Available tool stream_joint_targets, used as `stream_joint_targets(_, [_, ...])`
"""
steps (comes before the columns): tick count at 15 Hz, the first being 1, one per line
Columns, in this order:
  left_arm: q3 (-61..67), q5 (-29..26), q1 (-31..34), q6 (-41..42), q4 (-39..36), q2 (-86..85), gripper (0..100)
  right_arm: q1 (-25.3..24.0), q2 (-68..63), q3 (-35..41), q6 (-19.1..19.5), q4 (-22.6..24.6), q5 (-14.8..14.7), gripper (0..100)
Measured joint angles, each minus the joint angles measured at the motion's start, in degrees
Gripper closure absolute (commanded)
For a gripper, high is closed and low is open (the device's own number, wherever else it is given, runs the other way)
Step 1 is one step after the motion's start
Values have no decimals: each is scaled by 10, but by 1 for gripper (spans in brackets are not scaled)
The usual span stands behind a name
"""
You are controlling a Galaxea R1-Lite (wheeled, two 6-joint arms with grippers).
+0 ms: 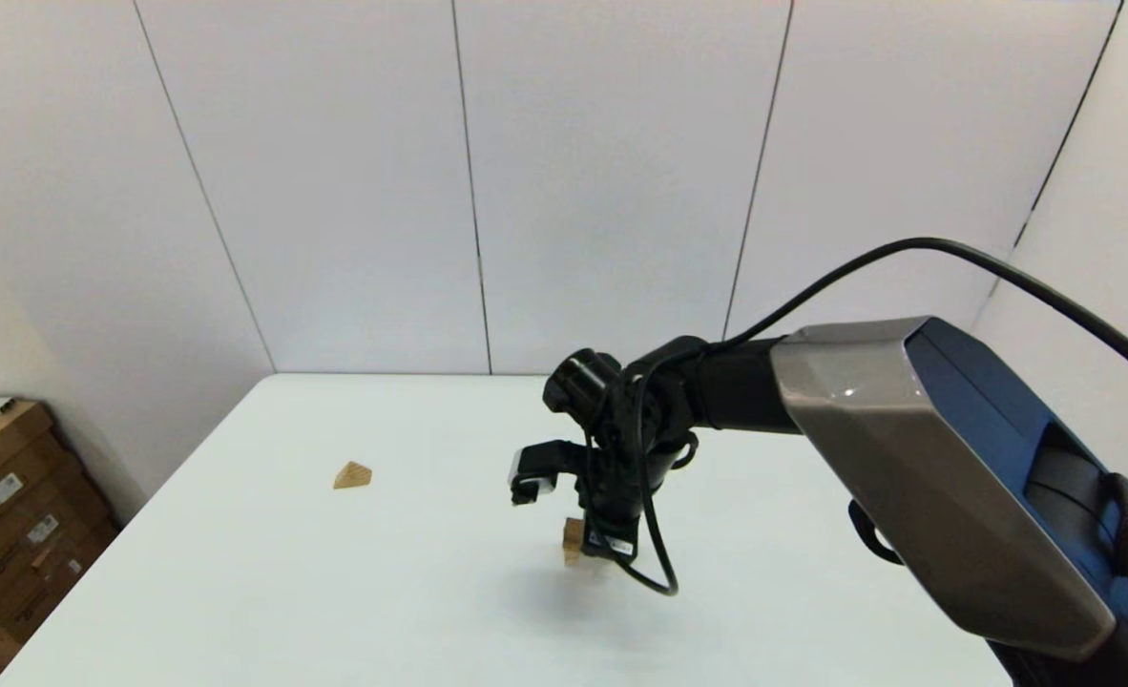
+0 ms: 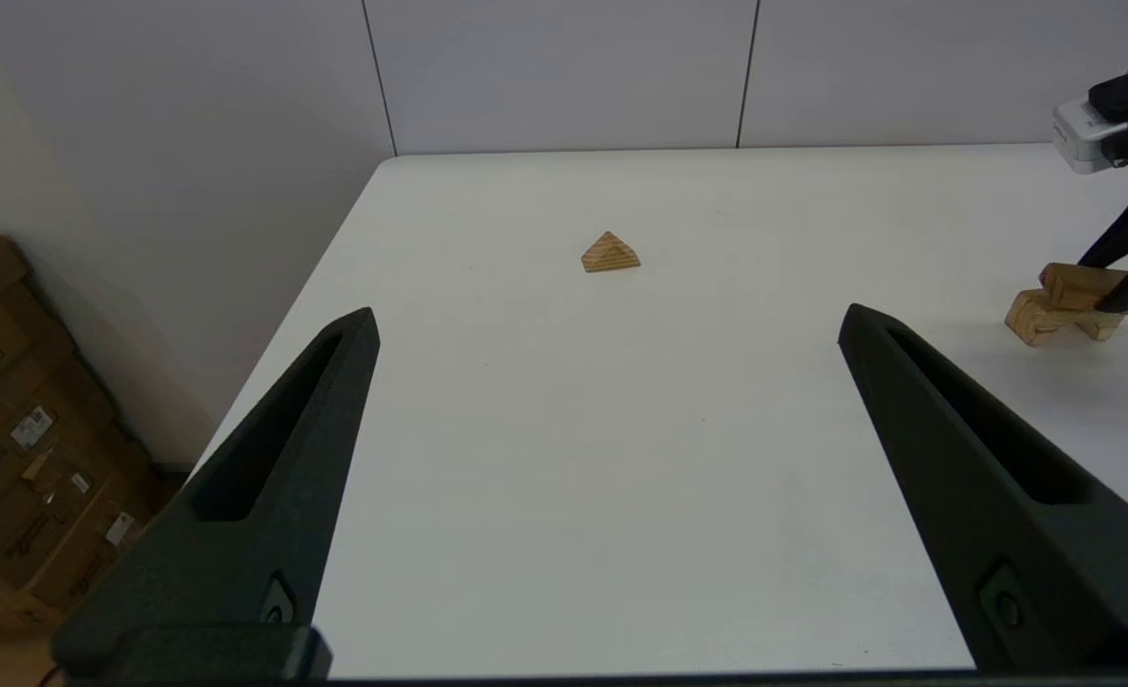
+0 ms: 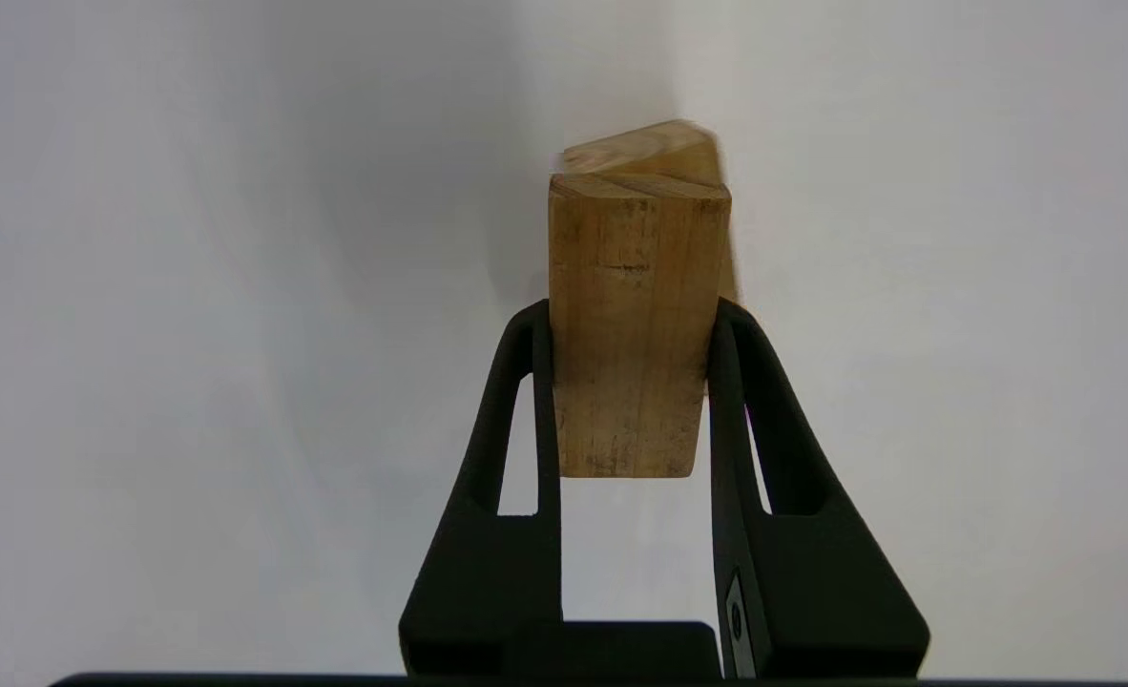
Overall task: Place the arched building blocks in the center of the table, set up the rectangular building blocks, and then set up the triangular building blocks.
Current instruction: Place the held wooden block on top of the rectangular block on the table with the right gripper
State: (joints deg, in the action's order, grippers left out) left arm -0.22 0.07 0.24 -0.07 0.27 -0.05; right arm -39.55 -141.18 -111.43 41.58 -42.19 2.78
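My right gripper [image 1: 604, 551] is shut on the rectangular block [image 3: 633, 334], a plain wooden bar, near the middle of the white table [image 1: 316, 592]. Right under the bar sits the arched block [image 2: 1036, 320], its end peeking out past the bar [image 3: 645, 148]. I cannot tell whether the two touch. In the head view the gripper hides most of both. The triangular block [image 1: 352, 475] lies alone to the far left [image 2: 610, 254]. My left gripper [image 2: 607, 324] hovers open and empty on the near side of that wedge, out of the head view.
Stacked cardboard boxes [image 1: 1, 506] stand on the floor past the table's left edge [image 2: 20, 429]. White wall panels close the back. A black cable [image 1: 655, 553] loops down beside the right wrist.
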Motion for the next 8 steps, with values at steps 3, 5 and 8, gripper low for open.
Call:
stream_joint_targets(3, [1, 0, 0, 0, 0, 0, 0, 4, -4, 0, -1, 3, -2, 100])
stream_joint_targets(5, [0, 0, 0, 0, 0, 0, 0, 7, -10, 0, -2, 12, -14, 100])
stream_joint_targets(8, [0, 0, 0, 0, 0, 0, 0, 10, -14, -1, -2, 17, -15, 100])
